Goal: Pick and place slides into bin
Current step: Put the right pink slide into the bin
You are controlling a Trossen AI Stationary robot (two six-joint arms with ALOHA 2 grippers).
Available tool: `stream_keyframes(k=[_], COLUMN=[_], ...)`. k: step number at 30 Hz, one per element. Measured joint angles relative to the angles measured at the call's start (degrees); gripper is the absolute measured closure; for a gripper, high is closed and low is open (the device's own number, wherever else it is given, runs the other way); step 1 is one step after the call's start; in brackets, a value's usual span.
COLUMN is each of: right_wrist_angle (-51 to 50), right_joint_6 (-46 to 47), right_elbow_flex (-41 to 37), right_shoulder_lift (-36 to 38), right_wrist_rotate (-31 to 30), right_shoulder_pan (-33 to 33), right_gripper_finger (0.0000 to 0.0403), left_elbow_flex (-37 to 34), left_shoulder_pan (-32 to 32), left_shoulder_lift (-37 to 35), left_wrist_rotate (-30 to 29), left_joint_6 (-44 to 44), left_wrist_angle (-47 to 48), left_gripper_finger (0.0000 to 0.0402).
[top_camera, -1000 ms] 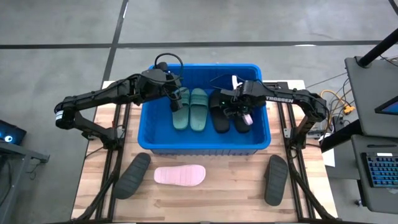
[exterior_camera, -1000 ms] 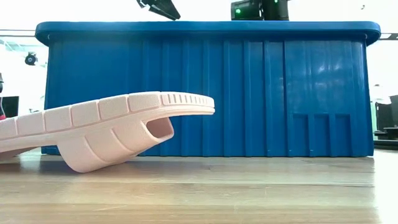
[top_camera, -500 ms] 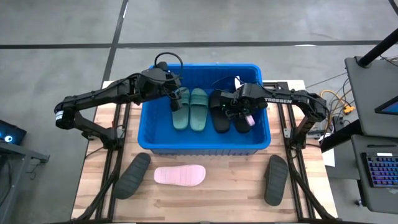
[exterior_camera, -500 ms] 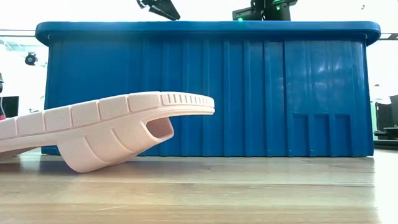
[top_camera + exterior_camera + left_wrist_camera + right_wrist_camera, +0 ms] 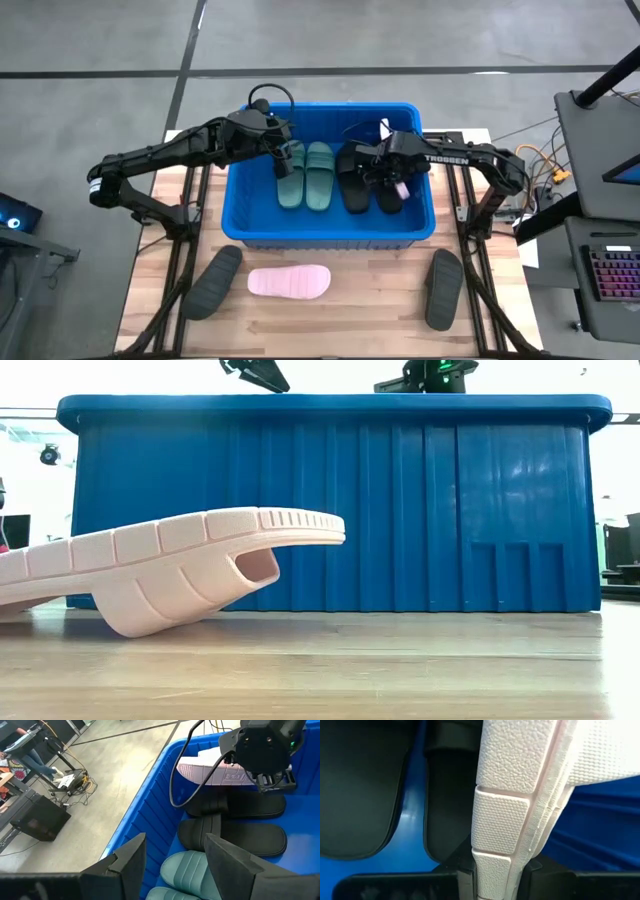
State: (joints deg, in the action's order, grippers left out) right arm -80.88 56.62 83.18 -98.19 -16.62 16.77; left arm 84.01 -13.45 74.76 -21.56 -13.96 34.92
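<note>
The right gripper grips a pink sandal edgewise over the bin, just above the black sandals, seemingly to drop it; the left gripper waits open beside the green pair.

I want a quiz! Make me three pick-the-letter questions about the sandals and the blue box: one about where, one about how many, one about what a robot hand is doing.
1. Where is the green pair?
A. inside the blue bin
B. on the table
C. on the floor

2. How many slides lie on the table outside the bin?
A. one
B. three
C. five

3. What is the right gripper doing?
A. gripping a pink slide
B. resting on the table
C. gripping a green slide

Answers:
1 A, the high view shows the pair side by side within the bin's walls.
2 B, two charcoal and one pink.
3 A, the right wrist view shows the jaws clamped on its edge.
</note>
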Motion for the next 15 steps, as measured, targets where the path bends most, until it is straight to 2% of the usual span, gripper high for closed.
stream_keyframes(k=[15], right_wrist_angle=[-0.43], right_joint_6=[-3.84], right_elbow_flex=[0.12], right_shoulder_lift=[-7.52], right_wrist_rotate=[-2.45], right_shoulder_pan=[0.06], right_gripper_finger=[0.035], left_elbow_flex=[-0.02], left_shoulder_pan=[0.0], left_shoulder_lift=[0.0], left_wrist_rotate=[0.22], left_joint_6=[0.01], left_wrist_angle=[0.0], left_gripper_finger=[0.0217])
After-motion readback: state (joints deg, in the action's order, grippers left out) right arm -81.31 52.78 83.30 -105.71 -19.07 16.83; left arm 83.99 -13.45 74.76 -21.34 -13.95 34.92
